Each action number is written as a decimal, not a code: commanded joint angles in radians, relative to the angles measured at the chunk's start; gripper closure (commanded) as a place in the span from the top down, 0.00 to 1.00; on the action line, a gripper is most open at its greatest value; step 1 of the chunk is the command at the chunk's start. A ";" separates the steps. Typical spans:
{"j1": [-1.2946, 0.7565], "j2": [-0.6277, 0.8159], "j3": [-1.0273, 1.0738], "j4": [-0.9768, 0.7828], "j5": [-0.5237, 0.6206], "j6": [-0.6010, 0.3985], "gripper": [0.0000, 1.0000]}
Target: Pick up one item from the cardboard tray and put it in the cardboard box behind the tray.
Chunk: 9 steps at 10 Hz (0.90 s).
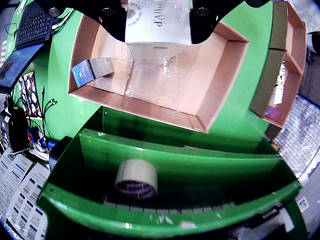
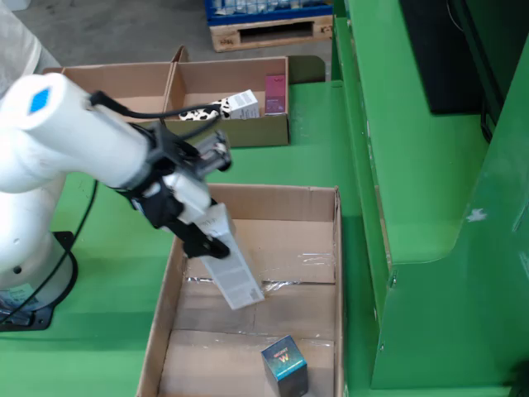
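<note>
Gripper: the black two-fingered gripper (image 2: 203, 236) on the white arm is closed on the long white carton (image 2: 231, 269); in the wrist view its black fingers (image 1: 112, 20) flank the carton's printed top (image 1: 157, 20).
Held item: the carton hangs inside the large open cardboard tray (image 2: 335, 248), above its taped floor; long axis steep, tilted, lower end toward the tray's middle. Whether that end touches the floor, I cannot tell.
Left in tray: a small dark blue box (image 2: 284, 367) sits at the tray's near end in the fixed view, well apart from the carton.
Key relation: the smaller cardboard box with a divider (image 2: 248, 132) lies beyond the tray's far wall, up-frame in the fixed view, so I judge the carry must go up and away over that wall.
View difference: the fixed view shows the divided box with items in it; the wrist view shows it too, at the right edge, and also a roll of tape (image 1: 136, 179) on a green shelf.
</note>
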State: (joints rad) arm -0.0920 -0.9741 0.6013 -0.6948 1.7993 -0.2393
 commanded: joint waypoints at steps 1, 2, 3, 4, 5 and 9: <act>-0.066 0.432 0.348 -0.964 0.035 -0.041 0.00; -0.080 0.468 0.299 -0.941 0.041 -0.052 0.00; -0.080 0.468 0.299 -0.941 0.041 -0.052 0.00; -0.080 0.468 0.299 -0.941 0.041 -0.052 0.00; -0.080 0.468 0.299 -0.941 0.041 -0.052 0.00; -0.080 0.468 0.299 -0.941 0.041 -0.052 0.00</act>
State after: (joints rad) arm -0.1641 -0.5430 0.8851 -1.1090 1.8345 -0.2836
